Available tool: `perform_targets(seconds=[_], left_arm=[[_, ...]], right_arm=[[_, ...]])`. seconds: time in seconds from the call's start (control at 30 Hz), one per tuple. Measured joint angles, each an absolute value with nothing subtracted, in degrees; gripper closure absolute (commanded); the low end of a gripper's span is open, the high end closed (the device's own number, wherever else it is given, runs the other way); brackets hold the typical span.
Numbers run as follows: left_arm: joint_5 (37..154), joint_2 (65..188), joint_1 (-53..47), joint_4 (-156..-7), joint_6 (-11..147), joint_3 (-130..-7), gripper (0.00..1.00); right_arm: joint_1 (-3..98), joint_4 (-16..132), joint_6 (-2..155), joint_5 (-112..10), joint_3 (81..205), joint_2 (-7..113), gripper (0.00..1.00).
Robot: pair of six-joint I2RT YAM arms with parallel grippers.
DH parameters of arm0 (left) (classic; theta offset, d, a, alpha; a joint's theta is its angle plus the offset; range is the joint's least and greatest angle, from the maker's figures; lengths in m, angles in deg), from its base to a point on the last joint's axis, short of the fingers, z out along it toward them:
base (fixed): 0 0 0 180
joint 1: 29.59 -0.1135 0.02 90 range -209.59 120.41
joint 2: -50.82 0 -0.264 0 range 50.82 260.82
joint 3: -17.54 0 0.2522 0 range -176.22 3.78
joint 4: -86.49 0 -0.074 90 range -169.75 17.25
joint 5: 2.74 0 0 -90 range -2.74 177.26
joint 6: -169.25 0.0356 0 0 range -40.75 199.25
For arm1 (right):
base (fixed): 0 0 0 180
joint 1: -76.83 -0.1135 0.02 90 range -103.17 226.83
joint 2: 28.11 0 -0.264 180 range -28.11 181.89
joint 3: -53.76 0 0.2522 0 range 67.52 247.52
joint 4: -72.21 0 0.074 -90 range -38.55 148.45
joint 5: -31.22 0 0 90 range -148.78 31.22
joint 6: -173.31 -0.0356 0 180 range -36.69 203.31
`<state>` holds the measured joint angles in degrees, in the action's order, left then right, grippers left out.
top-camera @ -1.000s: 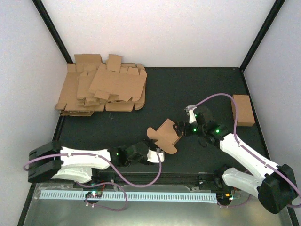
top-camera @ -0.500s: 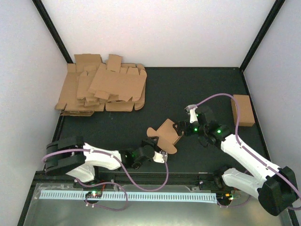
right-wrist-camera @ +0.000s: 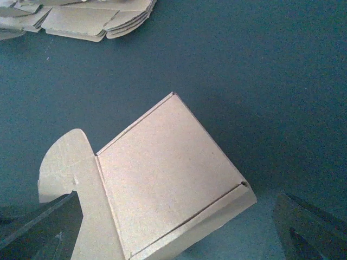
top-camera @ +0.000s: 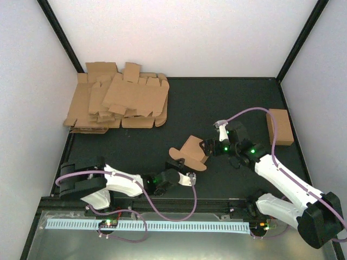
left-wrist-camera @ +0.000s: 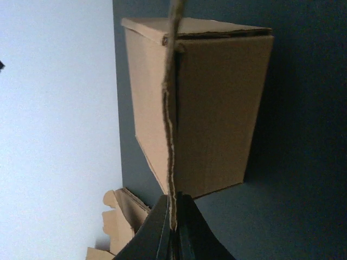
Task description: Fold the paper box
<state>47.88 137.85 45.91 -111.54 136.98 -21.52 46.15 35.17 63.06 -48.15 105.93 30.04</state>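
**Top view.** The paper box (top-camera: 191,153) sits part-erected near the middle of the table, towards the near edge. The left fingers (top-camera: 190,177) meet it from the near side, and the right fingers (top-camera: 209,147) are at its right end. A heap of flat blanks (top-camera: 116,103) fills the far-left corner. A closed brown carton (top-camera: 280,127) lies by the right edge.

**Left wrist.** The fingers are closed, pinching the rim of a flap (left-wrist-camera: 169,124) seen edge-on, with the box body beyond it.

**Right wrist.** The fingers are spread wide to either side of the box and grip nothing.

**Step, as judged.** A flap is being tucked. The next move probably calls for swinging the pinched flap over its crease while the right side braces the body.

**Markings.** The cardboard is plain, with no print, brand or label readable anywhere.
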Motion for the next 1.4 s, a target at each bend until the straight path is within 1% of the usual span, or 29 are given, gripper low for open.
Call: perform_targets(seconds=[0.1, 0.2, 0.37, 0.53, 0.67, 0.8, 0.93, 1.07, 1.23, 1.4], left_arm=[[46.77, 137.76, 46.57, -112.11, 137.20, -21.56, 0.98], [46.57, 135.75, 47.36, -109.27, 136.59, -22.07, 0.99], [48.45, 127.77, 48.12, -96.55, 131.96, -27.05, 0.99], [53.72, 118.90, 48.17, -81.64, 126.36, -33.89, 0.98], [59.64, 116.49, 48.17, -68.64, 122.25, -40.43, 0.98], [64.69, 116.45, 48.17, -56.02, 118.23, -46.85, 0.99], [66.29, 118.04, 48.17, -44.94, 114.67, -52.60, 0.98], [67.16, 122.35, 48.17, -33.82, 111.48, -58.55, 0.98], [67.95, 128.56, 47.68, -25.10, 109.49, -61.83, 0.98], [66.90, 134.74, 45.74, -17.99, 108.90, -65.34, 0.98]], right_arm=[[46.40, 35.03, 63.06, -48.32, 105.93, 30.00, 0.01], [46.70, 34.75, 63.08, -48.67, 105.98, 29.78, 0.01], [47.44, 33.20, 63.67, -49.42, 107.44, 29.59, 0.00], [47.93, 32.24, 64.42, -49.13, 111.14, 31.40, 0.00], [48.17, 31.62, 65.05, -48.74, 112.95, 32.14, 0.01], [48.36, 31.38, 65.25, -48.50, 113.45, 31.25, 0.00], [48.36, 31.43, 65.22, -47.19, 113.45, 30.90, 0.01], [48.38, 32.37, 65.20, -44.43, 112.88, 33.08, 0.00], [48.36, 33.15, 65.18, -41.53, 111.42, 35.92, 0.00], [48.38, 33.61, 65.20, -40.48, 111.29, 35.95, 0.01]])
